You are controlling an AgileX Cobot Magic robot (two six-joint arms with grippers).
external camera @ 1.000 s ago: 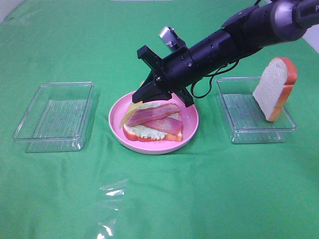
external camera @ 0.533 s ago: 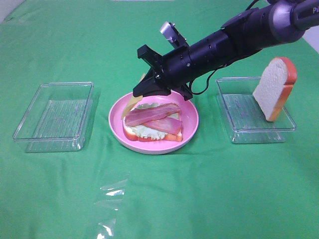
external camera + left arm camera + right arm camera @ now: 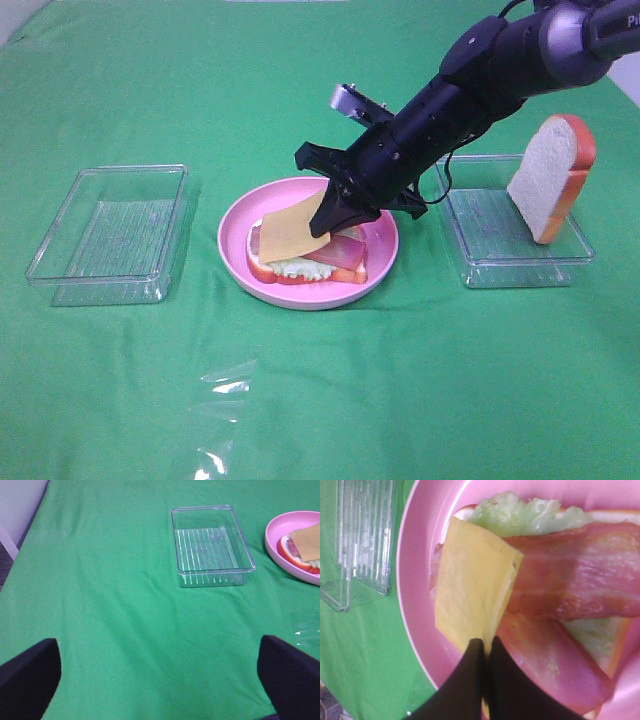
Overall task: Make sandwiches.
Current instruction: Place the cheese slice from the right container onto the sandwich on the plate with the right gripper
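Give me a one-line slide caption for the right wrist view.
Right gripper pinching a yellow cheese slice over bacon and lettuce on the pink plate.

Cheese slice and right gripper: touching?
Touching. The right wrist view shows the right gripper fingertips pinched shut on the cheese slice edge, no gap.

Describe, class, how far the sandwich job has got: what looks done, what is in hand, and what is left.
Done: on the pink plate lie a bottom bread slice, lettuce and bacon strips. In hand: the right gripper pinches the yellow cheese slice, which lies over the bacon. Left: release the cheese, then add the top bread slice leaning in the right clear tray. The left gripper waits open.
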